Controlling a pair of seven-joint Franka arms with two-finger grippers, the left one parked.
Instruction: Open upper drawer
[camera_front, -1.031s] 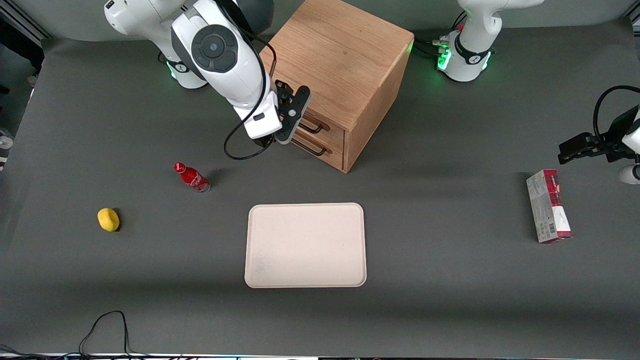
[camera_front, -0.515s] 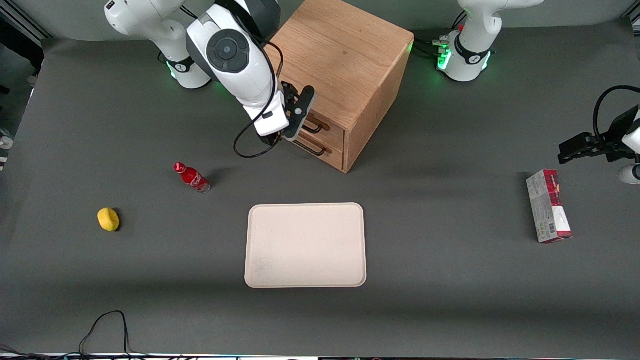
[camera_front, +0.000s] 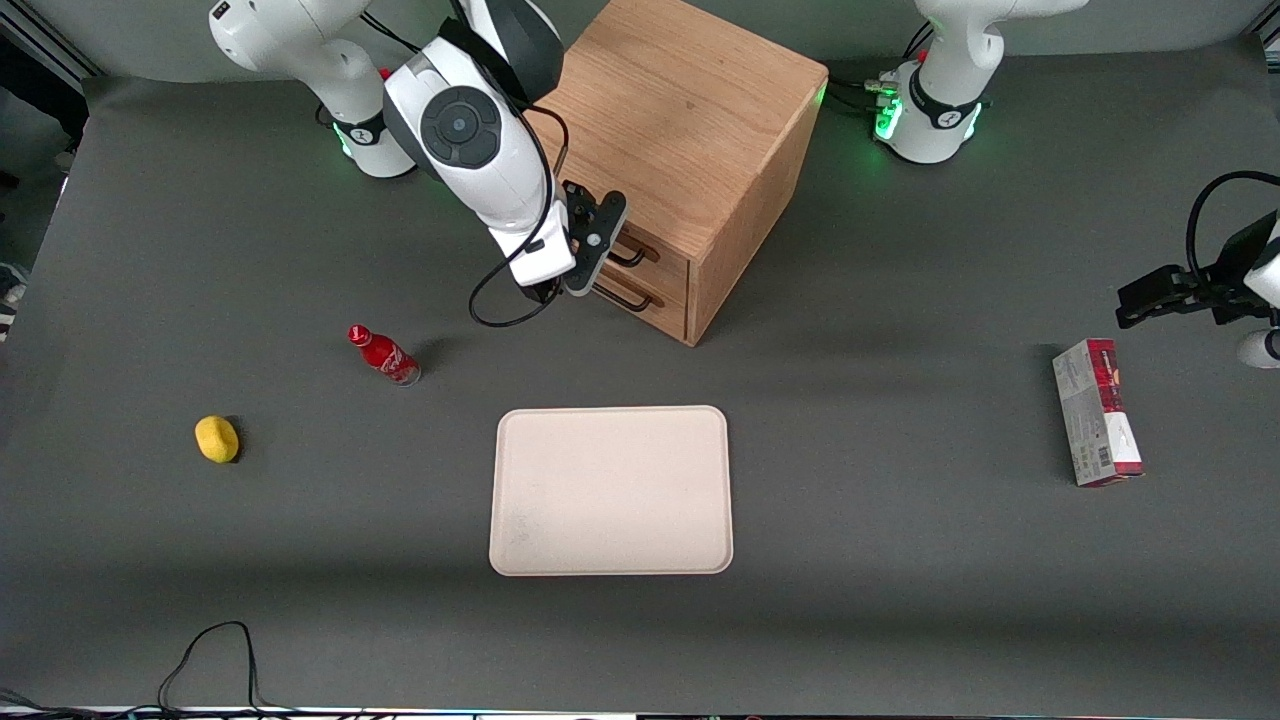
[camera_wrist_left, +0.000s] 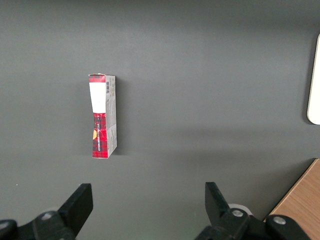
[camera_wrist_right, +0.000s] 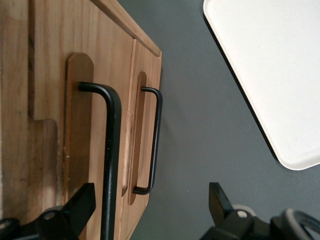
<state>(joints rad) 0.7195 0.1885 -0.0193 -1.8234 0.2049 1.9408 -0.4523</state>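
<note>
- End effector (camera_wrist_right: 150, 210) spread wide, straddling the dark bar handle (camera_wrist_right: 111, 165) of the upper drawer (camera_front: 640, 251).
- Light oak, shut flush in the cube cabinet (camera_front: 690, 120).
- Wrist view alone: rounded recess behind each handle — lower drawer (camera_wrist_right: 145, 125) beside.
- Smooth cream tray (camera_front: 610, 490) nearer the front camera, on the grey bench (camera_front: 900, 600).

1. The front view looks down steeply from high up, taking in the whole table (camera_front: 900, 620), the cabinet (camera_front: 690, 130) and both arms.
2. The right wrist view sits close in front of the cabinet's drawers, looking past the gripper (camera_wrist_right: 150, 210) — the upper drawer (camera_wrist_right: 55, 125) and its bar handle (camera_wrist_right: 111, 165) fill much of it, with the tray (camera_wrist_right: 280, 65) also seen.
3. The left wrist view looks straight down at the table near the box (camera_wrist_left: 102, 116) — it also catches the tray's edge (camera_wrist_left: 315, 85).
4. All three share the tray; the box appears in the front view (camera_front: 1097, 410) too.
</note>
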